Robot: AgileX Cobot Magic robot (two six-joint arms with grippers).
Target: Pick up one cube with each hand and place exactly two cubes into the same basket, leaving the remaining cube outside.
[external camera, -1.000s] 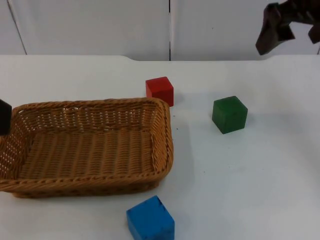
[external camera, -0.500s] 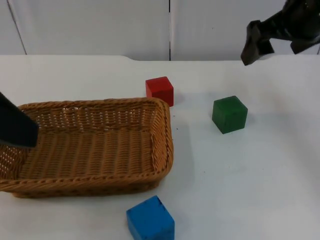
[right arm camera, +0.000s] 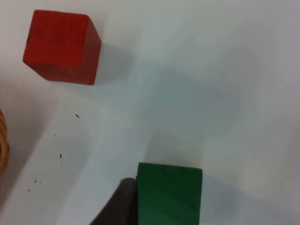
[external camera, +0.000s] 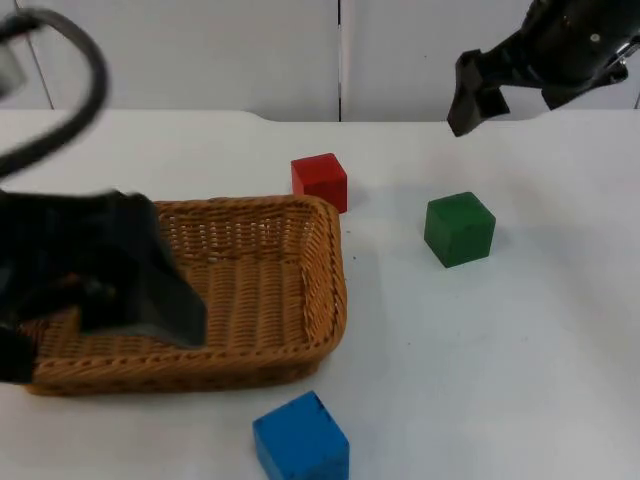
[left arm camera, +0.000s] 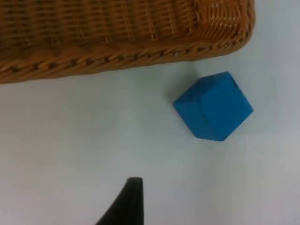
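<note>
The left claw [external camera: 150,300] hangs over the basket's [external camera: 325,250] left half, and it is open. The basket holds nothing, so no cube is placed yet, and all the picking is left, as we judge. Its long axis runs left to right across the surface [external camera: 540,360]. The blue cube [external camera: 300,440] lies just before the basket's front wall, the red cube [external camera: 319,180] just behind its back right corner, the green cube [external camera: 459,229] well to its right. The right claw [external camera: 468,100] hovers behind the green cube; it is open.

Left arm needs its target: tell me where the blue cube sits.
In the top view, the blue cube lies on the table just outside the basket, off its near right corner, nearest the camera.
</note>
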